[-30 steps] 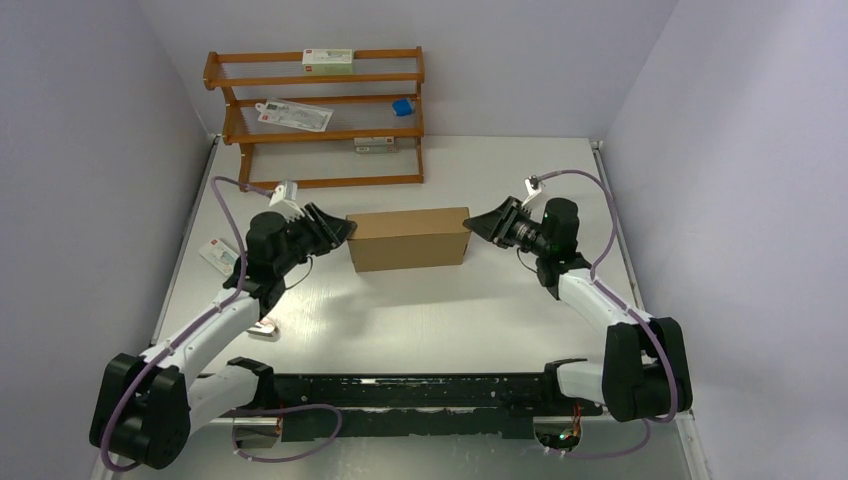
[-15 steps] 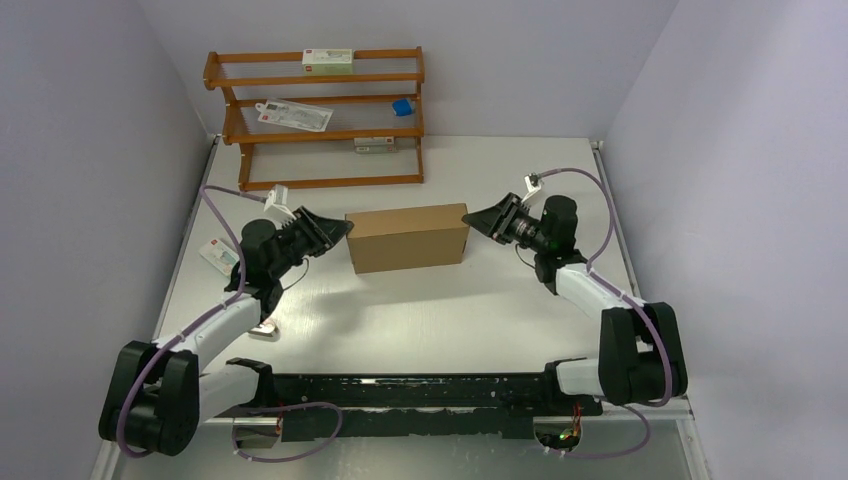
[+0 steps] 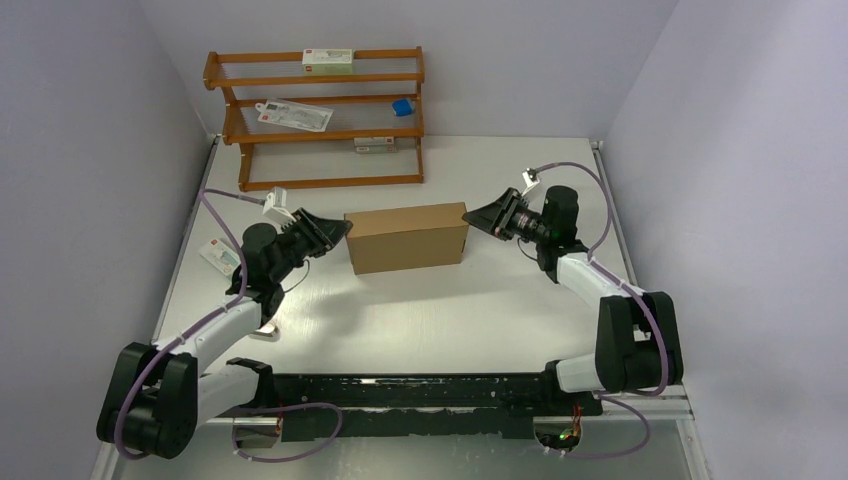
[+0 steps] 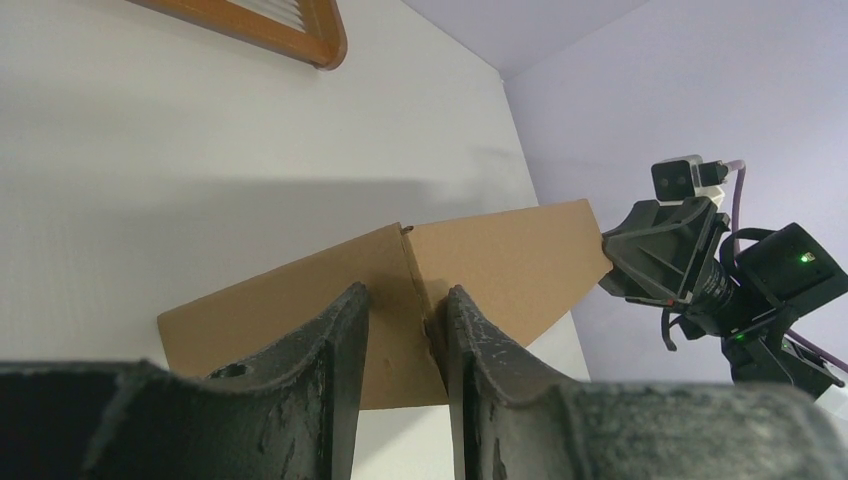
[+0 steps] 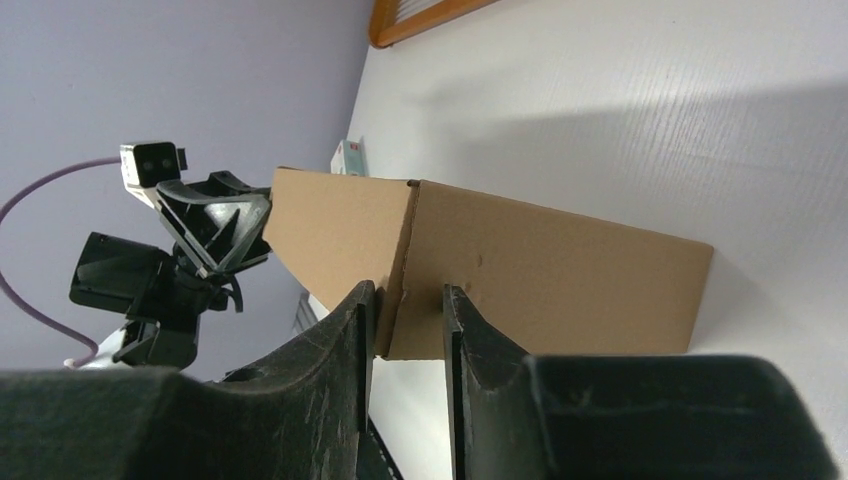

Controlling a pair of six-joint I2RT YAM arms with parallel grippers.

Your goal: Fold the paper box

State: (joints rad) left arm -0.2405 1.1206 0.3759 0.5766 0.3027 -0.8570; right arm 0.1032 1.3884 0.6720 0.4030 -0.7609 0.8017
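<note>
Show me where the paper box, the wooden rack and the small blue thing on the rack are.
paper box (image 3: 408, 250), top external view, on its near side face.
wooden rack (image 3: 330, 182), top external view, on its bottom rail.
small blue thing (image 3: 402, 107), top external view, on its middle.

The top camera looks down from above and behind the arm bases, taking in the whole table (image 3: 430, 310) and the far wooden rack (image 3: 330, 181). Each wrist camera sits close behind its own fingers, facing the paper box (image 3: 407, 238) from opposite ends. The left gripper (image 4: 400, 300) view shows the right gripper (image 5: 408, 295) beyond, and vice versa.
</note>
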